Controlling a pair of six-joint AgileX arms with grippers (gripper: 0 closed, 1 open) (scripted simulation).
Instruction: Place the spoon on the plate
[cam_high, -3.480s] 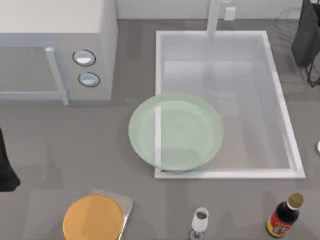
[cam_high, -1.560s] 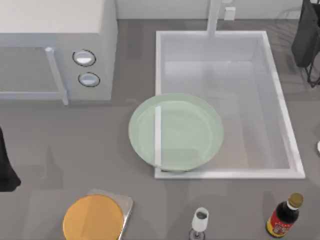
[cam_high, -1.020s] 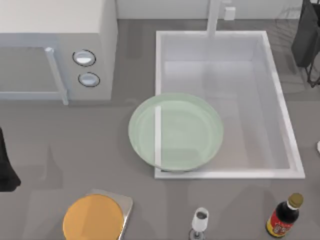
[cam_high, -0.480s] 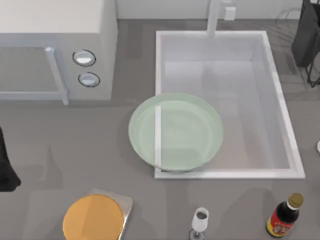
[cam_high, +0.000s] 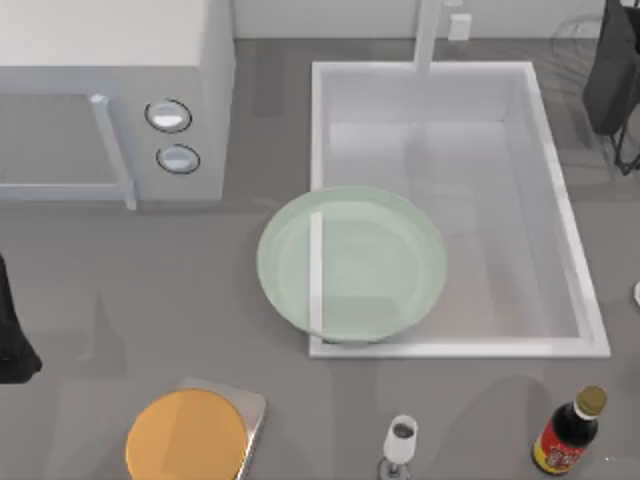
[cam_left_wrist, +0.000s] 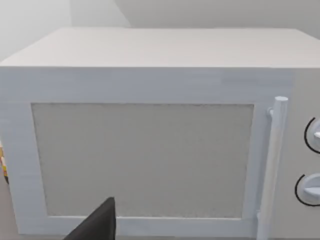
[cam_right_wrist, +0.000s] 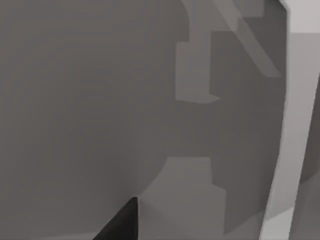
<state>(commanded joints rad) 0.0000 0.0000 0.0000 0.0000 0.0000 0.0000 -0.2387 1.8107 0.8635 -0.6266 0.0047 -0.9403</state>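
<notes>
Pale green plate (cam_high: 352, 264) is sitting at the table's centre, straddling the sink (cam_high: 560, 230) rim at the basin's 7 o'clock corner. At 10 o'clock of the plate is the microwave (cam_high: 110, 100); at 7 o'clock, an orange disc (cam_high: 186, 436) on a grey board; at 6 o'clock, a small wine glass (cam_high: 400, 440); at 4 o'clock, a dark sauce bottle (cam_high: 568, 432).

Left arm (cam_high: 12, 330) is idling at the table's 9 o'clock edge, its wrist camera facing the microwave door (cam_left_wrist: 142, 160). Right arm (cam_high: 615, 70) is out of the top view, its wrist camera looking at grey countertop beside the sink wall. Cannot tell whether either gripper's fingers are apart or together.

Spoon: cannot locate it, and nothing is lying on the plate.

Judgement: step 1, finding and reaching the spoon, is not yet under way. Next move calls for locating the spoon, then gripping its thin handle.
</notes>
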